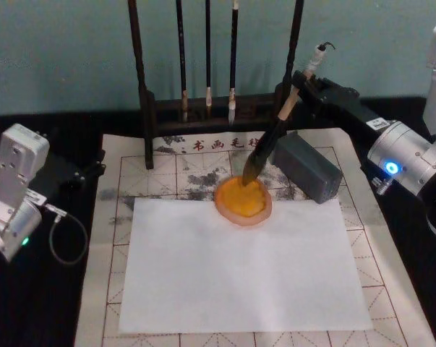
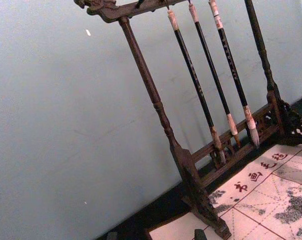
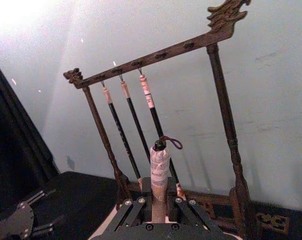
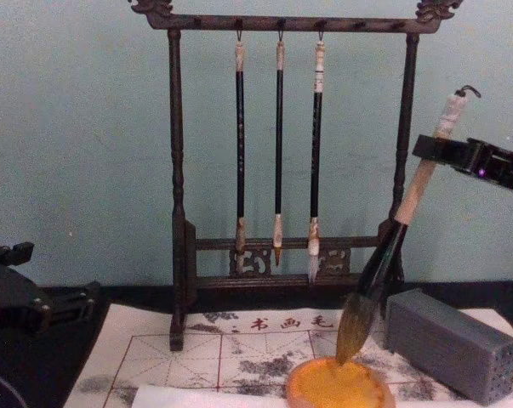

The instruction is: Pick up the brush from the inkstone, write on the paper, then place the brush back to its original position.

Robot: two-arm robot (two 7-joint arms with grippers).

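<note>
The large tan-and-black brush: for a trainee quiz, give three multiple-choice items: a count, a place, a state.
1. Thin dark-stemmed brushes hanging on the dark wooden rack: A one; B five; C three.
2. The tuft of the large tan-and-black calligraphy brush is: A at the round orange dish; B on the rack; C above it.
3. The right gripper is: A open; B shut on the brush's handle; C empty.
C: three hang there. A: its tip points into the dish. B: it clamps the handle. The left gripper rests at left.
</note>
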